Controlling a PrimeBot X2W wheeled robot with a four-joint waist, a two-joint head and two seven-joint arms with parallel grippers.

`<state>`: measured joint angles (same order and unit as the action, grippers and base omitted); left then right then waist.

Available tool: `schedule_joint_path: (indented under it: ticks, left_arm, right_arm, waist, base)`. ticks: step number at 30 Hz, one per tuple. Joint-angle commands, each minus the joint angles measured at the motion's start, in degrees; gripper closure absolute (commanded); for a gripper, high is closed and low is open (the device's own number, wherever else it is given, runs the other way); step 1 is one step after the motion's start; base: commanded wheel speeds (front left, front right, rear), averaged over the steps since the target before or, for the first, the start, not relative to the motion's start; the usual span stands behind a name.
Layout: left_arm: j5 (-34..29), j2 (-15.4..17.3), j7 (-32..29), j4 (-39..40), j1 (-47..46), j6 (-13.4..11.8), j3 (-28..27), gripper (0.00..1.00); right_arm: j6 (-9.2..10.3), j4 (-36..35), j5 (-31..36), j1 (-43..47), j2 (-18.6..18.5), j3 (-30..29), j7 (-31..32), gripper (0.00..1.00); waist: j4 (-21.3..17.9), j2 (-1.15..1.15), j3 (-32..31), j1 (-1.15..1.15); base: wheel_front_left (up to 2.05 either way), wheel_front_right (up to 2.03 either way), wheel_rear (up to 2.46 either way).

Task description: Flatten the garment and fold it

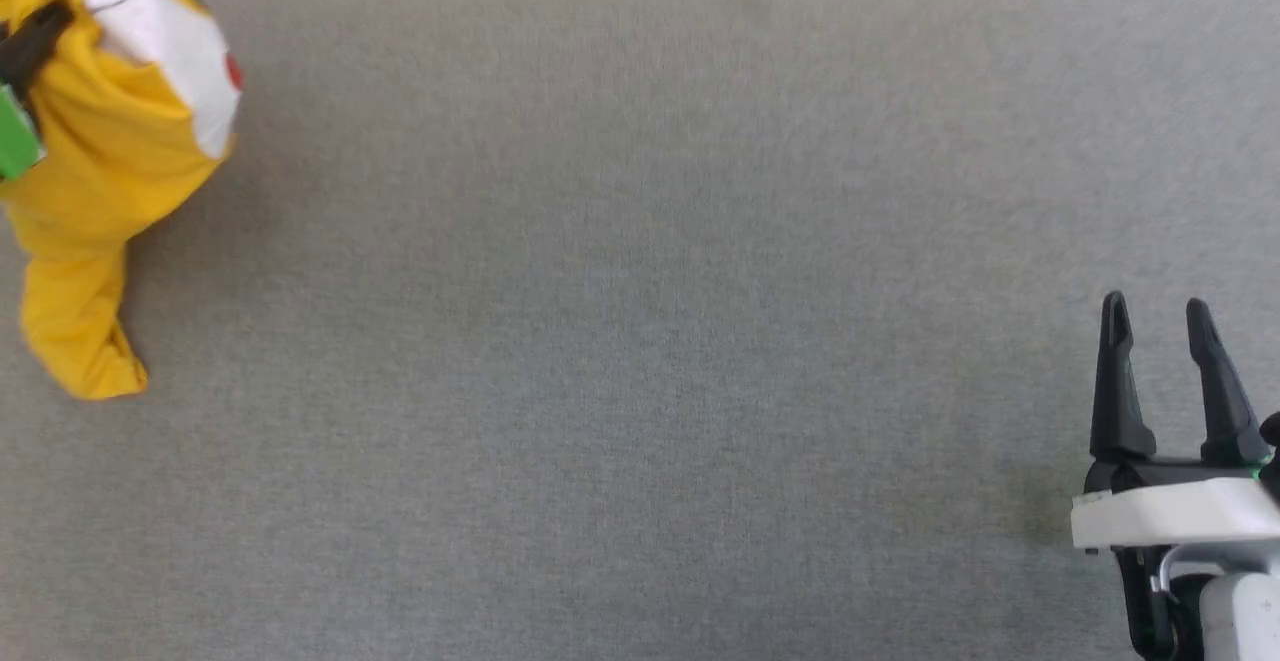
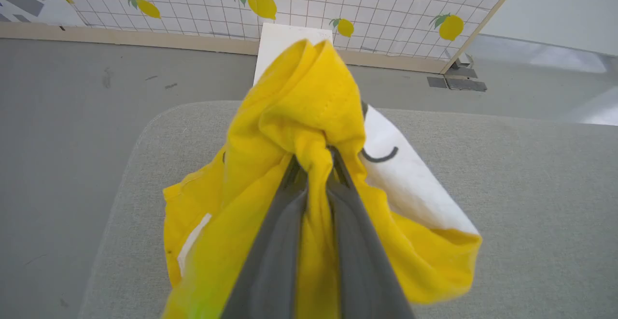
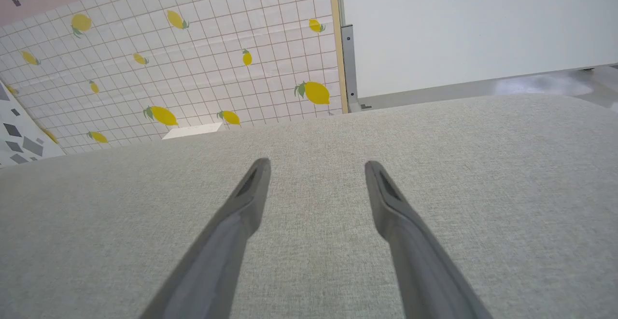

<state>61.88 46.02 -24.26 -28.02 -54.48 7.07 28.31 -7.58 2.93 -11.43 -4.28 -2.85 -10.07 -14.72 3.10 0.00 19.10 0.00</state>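
1. The left gripper is clamping a pinch of the shirt. Its two fingers are squeezed nearly together with a fold of yellow cloth between them.
2. The shirt is sitting at the far left edge of the head view, near the left corner of the grey table. It's all bunched up, not spread out at all. The white patch of the print is facing right, toward the middle of the table.
3. The bundle's long axis is running from the far side toward the robot. The pinched part is at the far end and a loose end is trailing at the near end. I can't tell if that end is touching the table or hanging just above it.
4. The right gripper is hovering at the lower right with its fingers spread wide and nothing between them. It's pointing at bare table.
5. So the shirt is lying way off to the left of the right gripper, with the whole table between them. My guess is that either the left arm drags the bundle toward the middle, or the right arm crosses over for a second corner.
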Motion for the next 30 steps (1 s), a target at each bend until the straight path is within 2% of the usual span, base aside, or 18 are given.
schedule_joint_path:
  ticks: [1,8,18,25,30]
  left_arm:
    - [0.1,0.1,0.6,1.7,-1.5,0.4,0.5,1.0]
    - [2.1,-1.9,0.3,11.9,-2.8,0.4,2.6,1.0]
    - [2.0,-7.5,1.0,25.1,-4.1,0.3,5.5,1.0]
    - [1.2,-12.2,-0.5,35.0,-2.5,0.3,11.1,1.0]
    - [-1.9,-15.0,0.1,39.3,-0.9,0.3,15.8,1.0]
  right_arm:
    - [0.09,0.4,-0.6,0.8,0.0,-0.1,-0.3,0.0]
    - [0.09,1.6,-1.7,2.5,0.0,-0.2,-0.3,0.0]
    - [0.09,3.2,-2.8,4.8,0.0,0.1,-0.3,0.0]
    - [0.09,3.7,-3.0,6.4,0.0,0.0,-0.3,0.0]
    - [0.09,3.4,-3.1,6.7,0.0,-0.5,-0.3,0.0]
  waist:
    - [-0.2,0.0,-5.1,0.0]
    - [-0.4,0.0,-9.9,0.0]
    - [-3.1,0.0,-15.7,0.0]
    - [-5.7,0.0,-18.3,0.0]
    - [-7.0,0.0,-17.8,0.0]
  base:
    - [0.0,0.0,0.0]
    - [0.0,0.0,0.0]
    - [0.0,0.0,0.0]
    - [0.0,0.0,0.0]
    - [0.0,0.0,0.0]
